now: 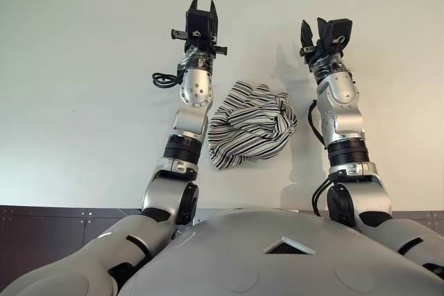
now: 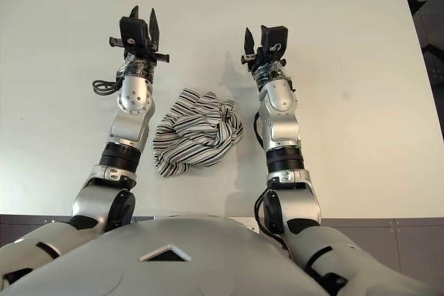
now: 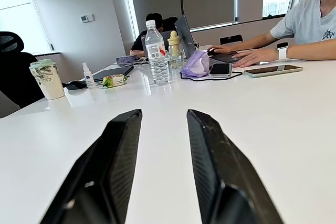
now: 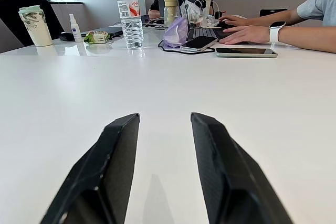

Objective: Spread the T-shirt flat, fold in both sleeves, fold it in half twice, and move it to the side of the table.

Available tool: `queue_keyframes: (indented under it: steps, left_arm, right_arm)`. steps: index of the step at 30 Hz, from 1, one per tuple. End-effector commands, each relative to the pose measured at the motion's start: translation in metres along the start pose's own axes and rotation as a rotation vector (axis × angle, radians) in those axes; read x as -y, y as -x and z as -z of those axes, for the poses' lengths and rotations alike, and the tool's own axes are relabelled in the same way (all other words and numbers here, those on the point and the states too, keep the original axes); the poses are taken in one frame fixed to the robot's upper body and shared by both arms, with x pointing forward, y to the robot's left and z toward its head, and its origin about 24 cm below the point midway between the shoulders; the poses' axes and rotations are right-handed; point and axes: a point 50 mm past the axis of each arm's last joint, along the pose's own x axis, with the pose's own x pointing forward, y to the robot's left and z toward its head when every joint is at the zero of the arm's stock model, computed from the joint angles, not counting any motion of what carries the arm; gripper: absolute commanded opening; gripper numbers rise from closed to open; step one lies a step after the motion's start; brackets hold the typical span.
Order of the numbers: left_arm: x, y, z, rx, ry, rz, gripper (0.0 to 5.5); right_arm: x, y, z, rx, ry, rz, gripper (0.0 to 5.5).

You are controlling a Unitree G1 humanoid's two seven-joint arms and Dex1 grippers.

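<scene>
Both open and empty: left gripper [image 1: 203,6] and right gripper [image 1: 313,29], hovering over the white table [image 1: 83,67] beyond the striped T-shirt [image 1: 251,126], crumpled in a heap between the forearms. Likely to pinch several bunched layers at once, dragging the heap instead of spreading it; could also snag on a forearm.

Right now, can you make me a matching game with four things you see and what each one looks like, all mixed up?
Things:
1 T-shirt
2 left end effector
3 water bottle
4 paper cup

Looks:
A clear, with a white cap
B open, holding nothing
C striped, crumpled in a heap
D patterned, with a lid

Pairs: 1-C, 2-B, 3-A, 4-D
</scene>
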Motion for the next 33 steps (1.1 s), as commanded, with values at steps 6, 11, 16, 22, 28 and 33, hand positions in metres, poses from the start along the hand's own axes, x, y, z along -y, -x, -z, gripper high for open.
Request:
queue_keyframes:
  steps: [6,11,16,22,28,33]
  left_arm:
    - [-0.026,0.017,0.013,-0.038,-0.057,-0.056,1.58]
    - [-0.028,0.025,0.024,-0.088,-0.052,-0.056,1.58]
    - [-0.022,0.023,0.023,-0.088,-0.05,-0.044,1.58]
    - [-0.023,0.022,0.023,-0.087,-0.048,-0.041,1.58]
    - [-0.024,0.023,0.023,-0.09,-0.058,-0.031,1.58]
    - [-0.023,0.024,0.023,-0.094,-0.067,-0.015,1.58]
  right_arm:
    - [0.012,0.001,-0.012,0.058,0.091,0.05,1.81]
    - [0.008,0.003,-0.009,0.06,0.105,0.048,1.81]
    - [0.006,0.002,-0.01,0.064,0.119,0.038,1.81]
    - [0.005,0.002,-0.01,0.063,0.127,0.03,1.81]
    - [0.004,0.003,-0.007,0.05,0.126,0.026,1.81]
    - [0.003,0.004,-0.005,0.041,0.13,0.018,1.81]
